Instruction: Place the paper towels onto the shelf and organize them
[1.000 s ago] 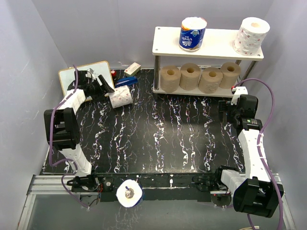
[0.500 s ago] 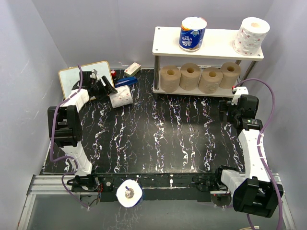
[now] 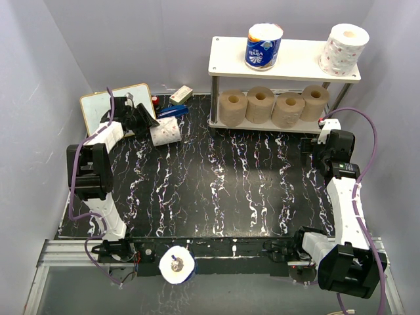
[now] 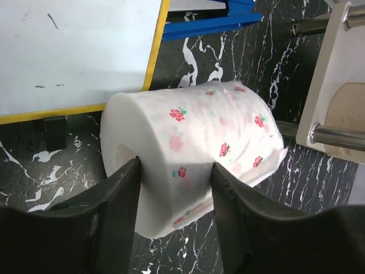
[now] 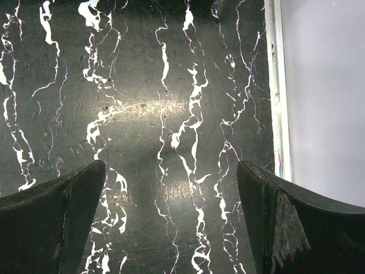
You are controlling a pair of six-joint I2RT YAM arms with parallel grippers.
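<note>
Two left fingers [image 4: 117, 211] pinch a flowered roll [image 4: 199, 125] lying sideways on the tabletop [image 5: 159, 114], upper left of the overhead frame, just beside a whiteboard [image 4: 74, 51]. Right fingers [image 5: 63, 211] are spread over the tabletop. Shelf [image 3: 295, 65], upper right: four brown rolls [image 3: 260, 105] on the lower board.

The left end effector [image 4: 175, 166] has closed in around the floral roll [image 4: 199, 125].

Soft, even light fills the top view, with faint shadows. A bright shine sits on the black table [image 5: 154, 108] in the right wrist view, where the near fingers [image 5: 51, 222] look blurry.
</note>
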